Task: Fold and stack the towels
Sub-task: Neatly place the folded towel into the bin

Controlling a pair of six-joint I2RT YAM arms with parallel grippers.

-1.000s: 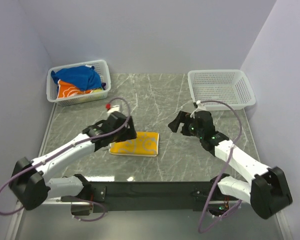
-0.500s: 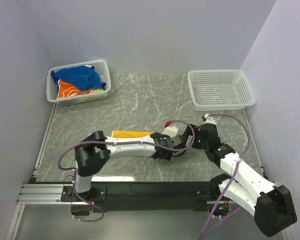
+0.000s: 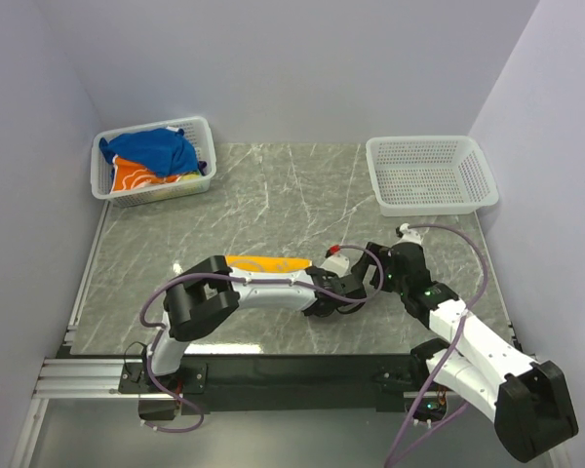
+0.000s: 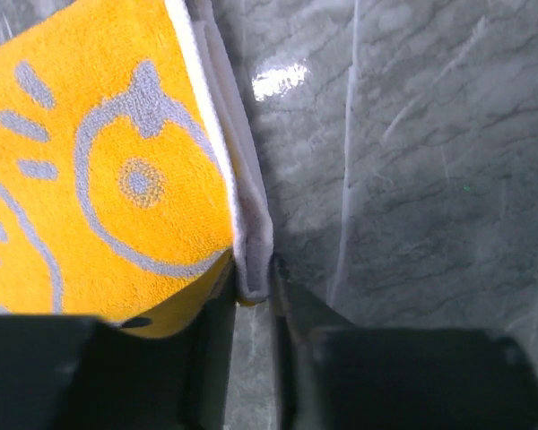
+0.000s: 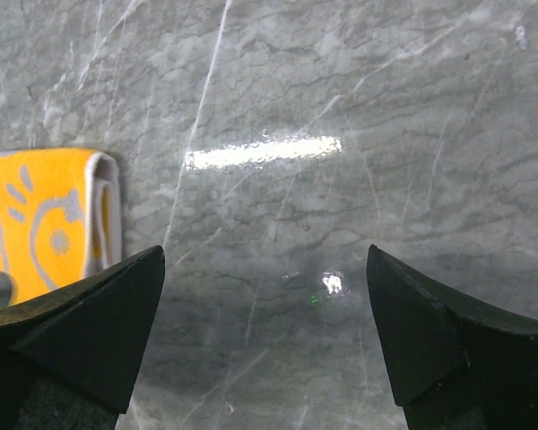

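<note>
Both hem layers of the yellow towel (image 4: 99, 161) are pinched by the left gripper (image 4: 249, 300) and should be seated deeper before lifting; right gripper (image 5: 264, 269) is spread beside that towel.

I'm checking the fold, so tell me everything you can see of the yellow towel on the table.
The yellow towel looks like soft terry cloth, yellow with pale grey swirls and a white hem. It lies folded flat in layers on the grey marble table, near the front middle, partly hidden by the left arm. The left tool brackets its white folded corner, one finger on each side; whether it pinches tight cannot be told.
</note>
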